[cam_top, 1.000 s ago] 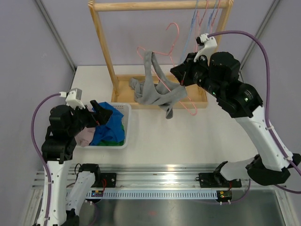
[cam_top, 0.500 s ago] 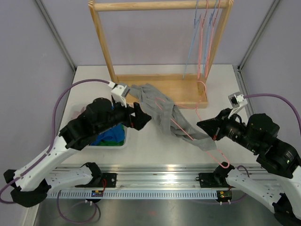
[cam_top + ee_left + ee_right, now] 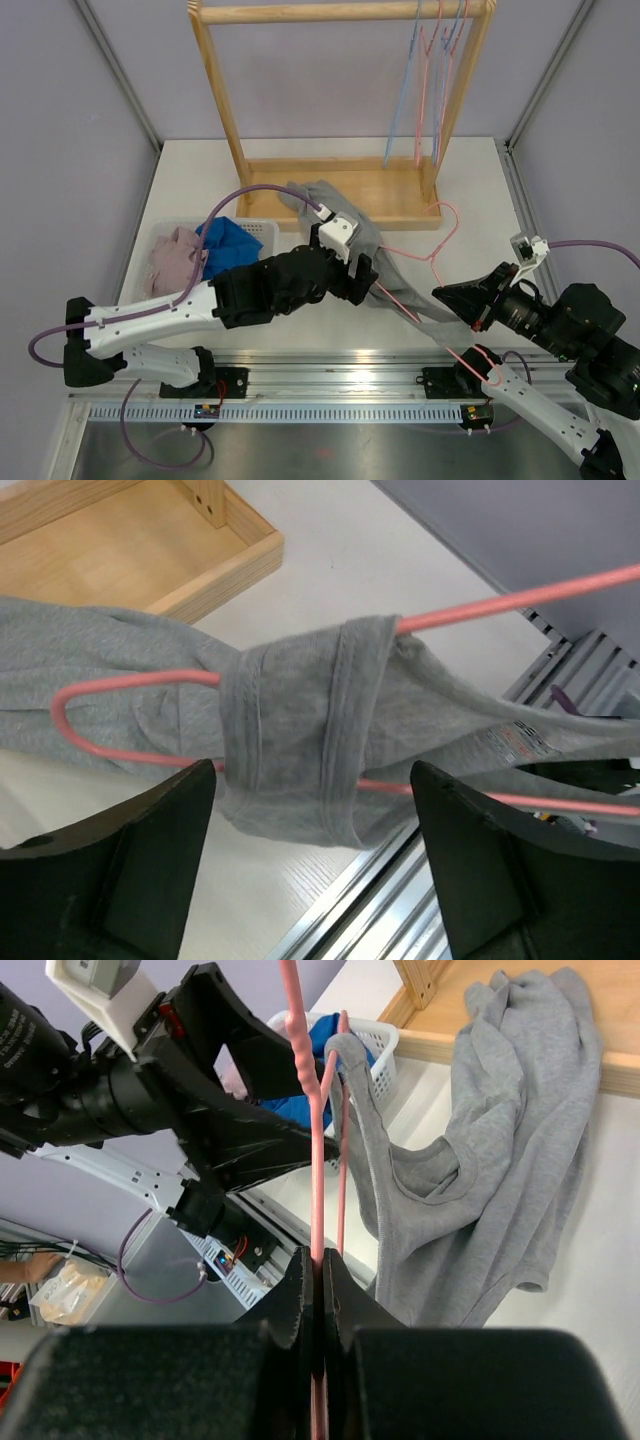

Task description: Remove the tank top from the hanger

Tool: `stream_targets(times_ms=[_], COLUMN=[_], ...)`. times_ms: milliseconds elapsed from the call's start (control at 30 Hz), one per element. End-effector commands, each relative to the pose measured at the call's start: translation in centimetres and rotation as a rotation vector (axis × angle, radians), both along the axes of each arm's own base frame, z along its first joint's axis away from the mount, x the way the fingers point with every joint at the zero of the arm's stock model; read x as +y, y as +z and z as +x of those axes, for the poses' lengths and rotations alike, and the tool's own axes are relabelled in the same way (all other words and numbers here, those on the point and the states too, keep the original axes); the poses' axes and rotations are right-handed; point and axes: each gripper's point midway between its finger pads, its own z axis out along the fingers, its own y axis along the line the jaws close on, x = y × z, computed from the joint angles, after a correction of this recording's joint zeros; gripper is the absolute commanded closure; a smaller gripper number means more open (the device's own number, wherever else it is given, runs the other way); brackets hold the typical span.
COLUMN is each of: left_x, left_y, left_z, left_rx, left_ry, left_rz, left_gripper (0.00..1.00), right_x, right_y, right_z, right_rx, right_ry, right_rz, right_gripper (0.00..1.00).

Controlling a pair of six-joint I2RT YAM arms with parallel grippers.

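Though printed in orange, gives nothing legible at this size: sewn label (image 3: 522, 742) on the grey tank top (image 3: 300, 735), right of the left tool (image 3: 312, 780). Straddles, fingers spread, the strap bunched around the pink hanger (image 3: 130, 680); contact unclear. Clamps that hanger's wire between pressed-together fingers: right tool (image 3: 318, 1260). Versus half a second back: left tool now past the basket (image 3: 262, 228), nearer the right tool; tank top trails behind it from the rack base (image 3: 400, 190) over the desk (image 3: 190, 170).

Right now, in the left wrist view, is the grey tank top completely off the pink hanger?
No, a strap of the grey tank top is looped around the wire of the pink hanger.
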Motion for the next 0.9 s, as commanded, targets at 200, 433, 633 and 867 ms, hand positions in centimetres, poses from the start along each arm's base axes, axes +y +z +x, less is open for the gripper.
stream_targets(times_ms=[200, 433, 633, 867], left_x=[-1.0, 4.2, 12.7, 16.0], left_y=[3.5, 4.2, 6.9, 9.1], left_z=[2.5, 4.5, 5.6, 5.5], left_rx=[-0.081, -0.085, -0.072, -0.047], left_ry=[0.12, 0.382, 0.707, 0.746], left_rz=[-0.067, -0.038, -0.08, -0.077], left_gripper=[0.72, 1.0, 1.0, 1.0], right_x=[-0.9, -1.1, 0.6, -1.3], right_y=[1.2, -0.5, -1.8, 4.3], right_z=[-1.4, -1.9, -6.6, -11.1], right_rx=[-0.011, 0.015, 0.025, -0.275], right_ry=[0.01, 0.045, 0.385, 0.49], right_rz=[0.034, -0.07, -0.186, -0.043], right_gripper=[1.0, 1.0, 1.0, 1.0])
